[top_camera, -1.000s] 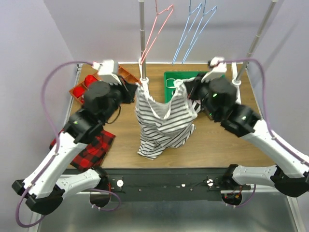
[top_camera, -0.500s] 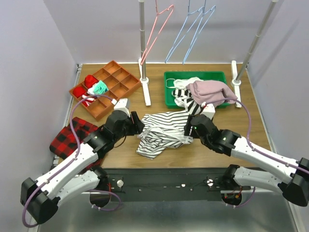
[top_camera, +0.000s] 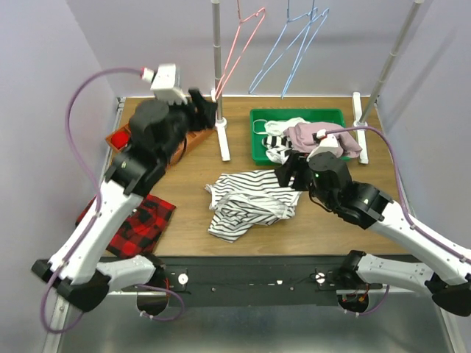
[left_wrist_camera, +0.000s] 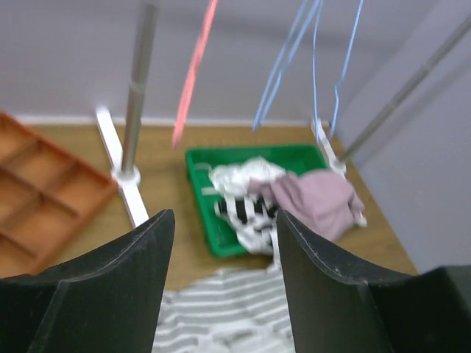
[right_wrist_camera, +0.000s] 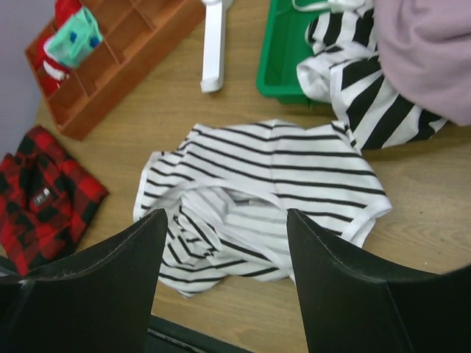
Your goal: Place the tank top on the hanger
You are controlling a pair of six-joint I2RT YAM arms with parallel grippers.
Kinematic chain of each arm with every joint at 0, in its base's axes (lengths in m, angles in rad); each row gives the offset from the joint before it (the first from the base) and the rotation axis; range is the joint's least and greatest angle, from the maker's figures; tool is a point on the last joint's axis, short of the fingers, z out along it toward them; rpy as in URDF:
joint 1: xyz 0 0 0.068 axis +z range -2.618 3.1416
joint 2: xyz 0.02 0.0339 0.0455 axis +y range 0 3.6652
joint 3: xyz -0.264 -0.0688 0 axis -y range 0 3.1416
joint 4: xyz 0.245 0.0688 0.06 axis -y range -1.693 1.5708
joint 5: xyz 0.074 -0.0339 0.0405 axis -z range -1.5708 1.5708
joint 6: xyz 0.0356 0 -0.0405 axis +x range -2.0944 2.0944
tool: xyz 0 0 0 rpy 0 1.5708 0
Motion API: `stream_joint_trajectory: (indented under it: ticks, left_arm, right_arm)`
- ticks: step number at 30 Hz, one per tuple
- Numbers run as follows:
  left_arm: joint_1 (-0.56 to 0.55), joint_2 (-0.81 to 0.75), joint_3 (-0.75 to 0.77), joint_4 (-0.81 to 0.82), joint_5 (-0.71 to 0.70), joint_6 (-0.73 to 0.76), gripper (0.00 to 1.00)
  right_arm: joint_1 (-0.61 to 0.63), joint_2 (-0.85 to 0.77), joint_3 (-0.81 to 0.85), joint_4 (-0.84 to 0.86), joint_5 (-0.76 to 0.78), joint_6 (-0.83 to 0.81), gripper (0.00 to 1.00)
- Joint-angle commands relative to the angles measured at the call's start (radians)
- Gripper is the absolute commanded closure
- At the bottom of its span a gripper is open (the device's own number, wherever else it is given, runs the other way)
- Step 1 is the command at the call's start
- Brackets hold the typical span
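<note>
Both arms let go, leaving the tank top (top_camera: pixel 246 200) crumpled mid counter (top_camera: pixel 349 229), so it needs regrasping. Left claw (top_camera: pixel 207 110) gapes empty near the hanger (top_camera: pixel 237 51) (blurry, I think), right claw (top_camera: pixel 288 175) released too.

tank top (top_camera: pixel 250 202): crumpled on table (top_camera: pixel 353 228) | hanger (top_camera: pixel 239 51): hanging at back | left gripper (top_camera: pixel 210 109): beside hanger's lower corner

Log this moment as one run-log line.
left gripper: open, empty, high, facing hanger | right gripper: open, empty, above tank top | tank top: crumpled on table | hanger: hanging, bare
</note>
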Motion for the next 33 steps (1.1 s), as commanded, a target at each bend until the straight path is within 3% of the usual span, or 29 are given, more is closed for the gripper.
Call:
stream_joint_trajectory:
  ticks: [1,8,16,20,28,33]
  left_arm:
    - [0.114,0.209,0.262,0.057,0.155,0.221,0.32]
    - [0.177,0.579,0.592,0.021,0.227,0.364,0.32]
    - [0.179,0.794,0.856,-0.09,0.203,0.439,0.36]
    - [0.179,0.851,0.88,-0.095,0.165,0.471,0.41]
    - [0.177,0.883,0.875,-0.075,0.123,0.499,0.63]
    - [0.176,0.899,0.886,-0.058,0.132,0.5,0.7]
  right_arm:
    - [0.004,0.036,-0.018,-0.106,-0.152,0.006,0.26]
    - [0.003,-0.016,-0.069,-0.135,-0.232,0.021,0.26]
    - [0.003,-0.048,-0.129,-0.088,-0.195,-0.013,0.26]
    - [0.004,-0.045,-0.149,-0.069,-0.202,-0.017,0.26]
    - [0.004,-0.043,-0.164,-0.054,-0.184,-0.025,0.26]
    - [0.003,-0.03,-0.164,-0.046,-0.175,-0.026,0.26]
